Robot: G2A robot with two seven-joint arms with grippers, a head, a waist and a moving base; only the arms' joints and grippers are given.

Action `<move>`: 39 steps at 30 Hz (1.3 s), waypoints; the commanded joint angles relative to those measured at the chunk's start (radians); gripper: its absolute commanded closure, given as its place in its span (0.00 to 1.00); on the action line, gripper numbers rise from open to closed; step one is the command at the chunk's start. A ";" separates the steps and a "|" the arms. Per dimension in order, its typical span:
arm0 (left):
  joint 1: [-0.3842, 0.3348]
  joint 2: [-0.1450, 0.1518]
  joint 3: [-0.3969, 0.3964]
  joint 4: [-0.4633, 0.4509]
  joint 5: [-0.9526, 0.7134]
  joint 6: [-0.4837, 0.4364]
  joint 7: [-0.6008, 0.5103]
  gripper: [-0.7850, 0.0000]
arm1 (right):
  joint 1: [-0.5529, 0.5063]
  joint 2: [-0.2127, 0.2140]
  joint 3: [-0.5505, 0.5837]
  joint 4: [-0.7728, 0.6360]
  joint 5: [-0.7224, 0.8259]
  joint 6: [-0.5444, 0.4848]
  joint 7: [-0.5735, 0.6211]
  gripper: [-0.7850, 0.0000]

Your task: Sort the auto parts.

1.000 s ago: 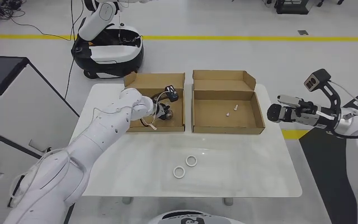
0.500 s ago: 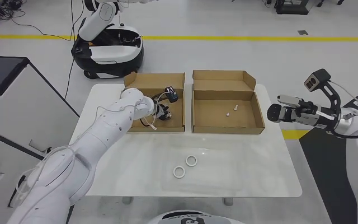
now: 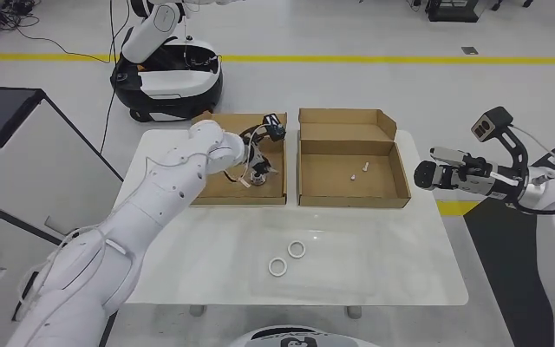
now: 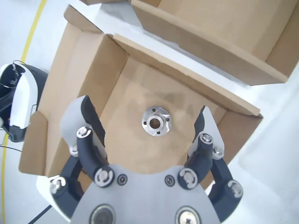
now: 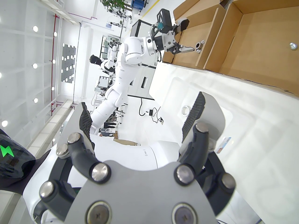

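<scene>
The left gripper [image 4: 144, 107] hangs inside the left cardboard box [image 4: 70, 54], its jaws spread wide and holding nothing. A round metal flange [image 4: 156, 122] lies flat on the box floor, in the gap between the two fingertips and clear of both. The right gripper [image 5: 142, 110], also spread and empty, sits off the table's [image 3: 390, 269] right edge, well apart from the right box [image 3: 351, 123], which holds two small white parts [image 3: 366, 164]. Two white rings [image 3: 296, 249] lie on the table near its front
</scene>
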 commanded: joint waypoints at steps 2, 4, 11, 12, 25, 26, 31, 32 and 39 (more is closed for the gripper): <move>0.025 0.020 -0.037 -0.134 -0.025 -0.015 -0.091 0.00 | 0.000 0.000 0.000 0.000 0.000 0.000 0.000 0.00; 0.044 0.032 -0.059 -0.224 -0.057 -0.012 -0.166 0.00 | 0.000 0.000 0.000 0.000 0.000 0.000 0.000 0.00; 0.084 0.050 -0.082 -0.492 -0.204 0.044 -0.434 0.00 | 0.000 0.000 0.000 0.000 0.000 0.000 0.000 0.00; 0.086 0.049 -0.076 -0.521 -0.222 0.056 -0.463 0.00 | 0.000 0.000 0.000 0.000 0.000 0.000 0.000 0.00; 0.043 -0.010 0.095 -0.654 -0.427 0.181 -0.594 0.00 | 0.000 0.000 0.000 0.000 0.000 0.000 0.000 0.00; 0.041 -0.017 0.111 -0.657 -0.441 0.193 -0.596 0.00 | 0.000 0.000 0.000 0.000 0.000 0.000 0.000 0.00; 0.040 -0.045 0.184 -0.645 -0.466 0.237 -0.604 0.00 | 0.000 0.000 0.000 0.000 0.000 0.000 0.000 0.00; 0.042 -0.049 0.197 -0.641 -0.467 0.239 -0.607 0.00 | 0.000 0.000 0.000 0.000 0.000 0.000 0.000 0.00; 0.031 -0.070 0.254 -0.614 -0.425 0.227 -0.630 0.00 | 0.000 0.000 0.000 0.000 0.000 0.000 0.000 0.00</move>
